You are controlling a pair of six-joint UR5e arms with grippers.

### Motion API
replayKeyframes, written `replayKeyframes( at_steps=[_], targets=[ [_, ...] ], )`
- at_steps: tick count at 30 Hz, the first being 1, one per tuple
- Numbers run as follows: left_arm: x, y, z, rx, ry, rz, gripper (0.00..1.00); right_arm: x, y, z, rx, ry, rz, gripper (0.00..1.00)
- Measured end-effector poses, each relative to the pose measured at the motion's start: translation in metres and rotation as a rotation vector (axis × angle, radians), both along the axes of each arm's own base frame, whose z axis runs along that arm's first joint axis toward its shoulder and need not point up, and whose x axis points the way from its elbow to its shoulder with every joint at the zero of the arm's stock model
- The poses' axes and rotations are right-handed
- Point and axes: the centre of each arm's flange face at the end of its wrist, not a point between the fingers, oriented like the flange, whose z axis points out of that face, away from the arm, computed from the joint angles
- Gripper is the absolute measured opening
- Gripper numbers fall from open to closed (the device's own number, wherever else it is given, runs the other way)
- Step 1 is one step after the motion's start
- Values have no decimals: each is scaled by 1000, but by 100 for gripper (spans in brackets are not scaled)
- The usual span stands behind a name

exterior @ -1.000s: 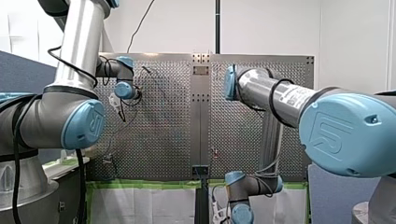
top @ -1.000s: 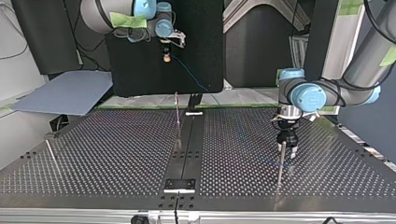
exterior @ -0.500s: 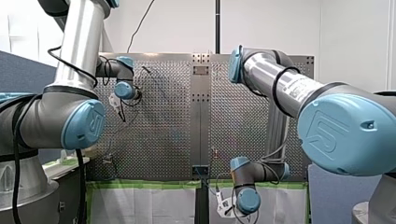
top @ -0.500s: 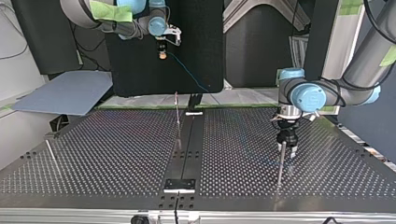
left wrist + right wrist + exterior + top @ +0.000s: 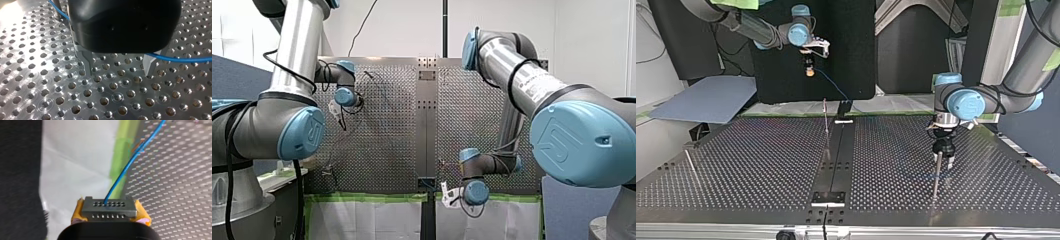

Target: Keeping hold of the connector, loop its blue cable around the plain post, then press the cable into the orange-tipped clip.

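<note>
Connector (image 5: pixel 109 207) face-on, yellow fingers (image 5: pixel 76 213) visible at both ends of it

Left pincer (image 5: pixel 118 73) above perforated table (image 5: pixel 37 87), metal fingers (image 5: pixel 87 63) spread apart, blue cable (image 5: pixel 180 59) running past one finger

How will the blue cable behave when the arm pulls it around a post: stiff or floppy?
Probably floppy: the blue cable leaves the connector in a soft curve and runs slack in the top view. It looks thin, so it is likely light. It may slide on the smooth metal post unless kept taut.
</note>
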Motion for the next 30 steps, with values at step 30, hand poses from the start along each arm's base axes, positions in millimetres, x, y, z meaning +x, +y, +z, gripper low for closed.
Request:
replayKeyframes(
  at_steps=[30],
  targets=[
    [0,0,0,-5,-1,0,98,5,-42,157,-296,-188,24,0]
  ],
)
